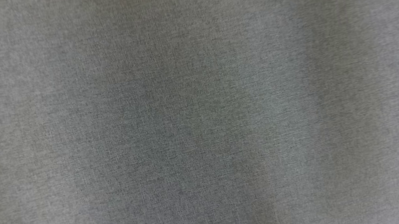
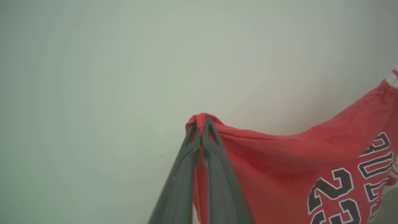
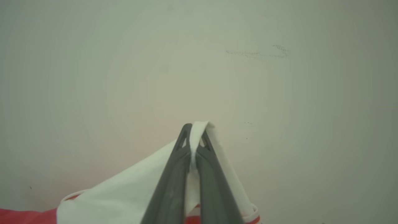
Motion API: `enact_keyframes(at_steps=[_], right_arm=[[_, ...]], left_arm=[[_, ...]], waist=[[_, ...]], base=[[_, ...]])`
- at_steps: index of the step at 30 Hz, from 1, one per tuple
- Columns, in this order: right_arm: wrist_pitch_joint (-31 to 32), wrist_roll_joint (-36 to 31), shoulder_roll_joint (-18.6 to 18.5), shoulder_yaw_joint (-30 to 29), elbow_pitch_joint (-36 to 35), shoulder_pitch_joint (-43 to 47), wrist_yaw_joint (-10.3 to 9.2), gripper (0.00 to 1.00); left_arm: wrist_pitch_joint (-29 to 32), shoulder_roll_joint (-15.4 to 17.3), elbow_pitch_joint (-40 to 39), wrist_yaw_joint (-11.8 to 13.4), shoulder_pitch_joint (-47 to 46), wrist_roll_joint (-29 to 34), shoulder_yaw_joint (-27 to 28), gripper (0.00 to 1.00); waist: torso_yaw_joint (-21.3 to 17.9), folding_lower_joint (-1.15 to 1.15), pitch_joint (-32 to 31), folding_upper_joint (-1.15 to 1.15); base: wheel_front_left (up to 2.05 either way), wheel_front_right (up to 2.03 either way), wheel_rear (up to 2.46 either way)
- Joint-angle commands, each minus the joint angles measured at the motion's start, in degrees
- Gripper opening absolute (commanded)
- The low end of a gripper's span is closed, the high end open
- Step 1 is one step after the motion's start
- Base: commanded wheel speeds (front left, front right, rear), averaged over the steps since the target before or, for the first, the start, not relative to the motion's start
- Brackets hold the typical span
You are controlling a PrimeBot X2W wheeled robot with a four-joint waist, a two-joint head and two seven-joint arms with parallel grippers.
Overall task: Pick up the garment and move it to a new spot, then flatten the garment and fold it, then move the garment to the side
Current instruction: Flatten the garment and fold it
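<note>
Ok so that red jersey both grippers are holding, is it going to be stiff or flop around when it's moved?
Probably floppy: the jersey sags in a curve away from the left gripper. Likely light, since a small pinch of cloth in the right gripper holds it. It may swing or bunch.

In the left wrist view the left gripper (image 2: pixel 202 124) rises from the bottom edge with a bunched edge of the garment (image 2: pixel 279 161) pinched between its fingers. The rest of the garment spreads to the right of the fingers, out to that view's right and bottom edges (its printed side faces the camera). Behind both lies a surface (image 2: pixel 93 77). In the right wrist view the right gripper (image 3: pixel 194 132) pinches a fold of the garment at its fingertips. Cloth drapes on either side of the fingers, mostly toward the lower left corner, with the surface behind.
</note>
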Motion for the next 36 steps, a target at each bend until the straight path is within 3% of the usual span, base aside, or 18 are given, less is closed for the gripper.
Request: enact_keyframes(at_steps=[1,7,12,18,23,31,36], right_arm=[[-0.45,0.35,0.22,0.50,-0.24,1.66,-0.16,0.00],[-1.77,5.01,-0.52,2.26,-1.94,10.43,-0.16,0.00],[-2.98,12.43,-2.17,6.34,-7.56,24.23,-0.16,0.00],[-2.21,20.82,-5.98,9.92,-17.52,41.18,-0.16,0.00],[-1.22,25.20,-9.28,11.50,-27.57,55.91,-0.16,0.00],[1.38,26.24,-10.00,5.40,-43.27,80.17,-0.16,0.00],[5.53,24.66,-7.23,-0.32,-53.53,95.44,-0.16,0.00]], left_arm=[[-0.61,0.08,-0.35,0.13,1.63,-0.46,-0.37,0.00],[-2.28,0.55,-3.12,0.13,10.75,-2.79,-1.19,0.00],[-2.48,2.02,-7.58,0.13,23.02,-2.49,2.58,0.00],[-2.44,3.66,-14.97,1.22,37.77,0.59,11.96,0.00],[-2.40,3.77,-22.60,3.62,50.11,3.91,18.65,0.00],[-2.40,2.85,-33.79,7.69,69.53,8.22,26.49,0.00],[-2.41,1.63,-39.52,10.10,81.64,9.68,31.19,0.00]], waist=[[-0.26,0.00,-0.96,0.00],[0.41,0.00,-6.23,0.00],[0.56,0.00,-12.62,0.00],[0.05,0.00,-17.76,0.00],[0.09,0.00,-20.73,0.00],[0.20,0.00,-24.06,0.00],[0.74,0.00,-25.09,0.00]], base=[[0.00,0.00,0.00],[0.00,0.00,0.00],[0.00,0.00,0.00],[0.00,0.00,0.00],[0.00,0.00,0.00],[0.00,0.00,0.00],[0.00,0.00,0.00]])
